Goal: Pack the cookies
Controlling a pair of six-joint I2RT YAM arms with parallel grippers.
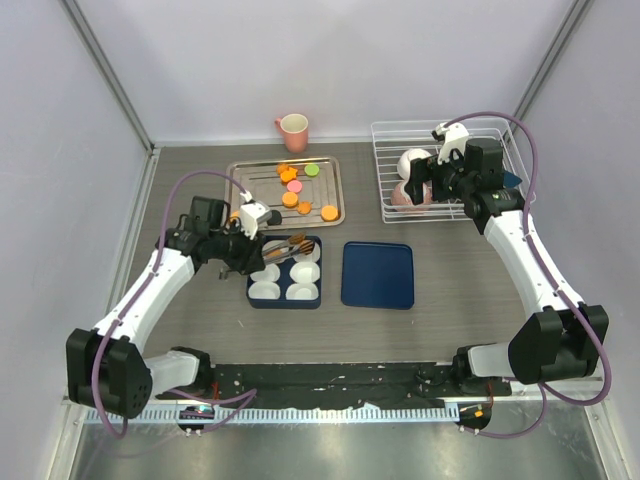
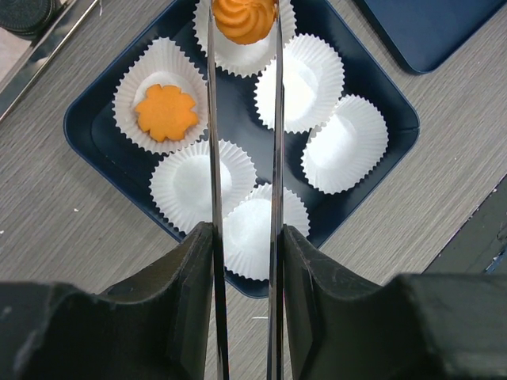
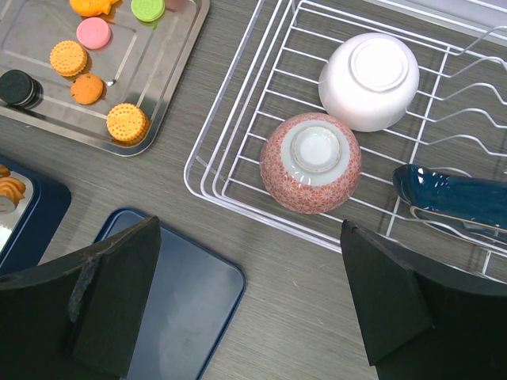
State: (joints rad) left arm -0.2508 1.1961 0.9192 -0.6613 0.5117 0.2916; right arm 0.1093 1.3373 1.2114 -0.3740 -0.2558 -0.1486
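Pinching ridged orange cookie (image 2: 244, 20), metal tongs (image 2: 212, 158).

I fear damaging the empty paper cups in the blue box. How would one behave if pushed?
The paper cups look thin and pleated, so one would probably crumple rather than resist. Being empty, it is likely very light and may slide or tip. The cup holding the flower cookie probably sits steadier.
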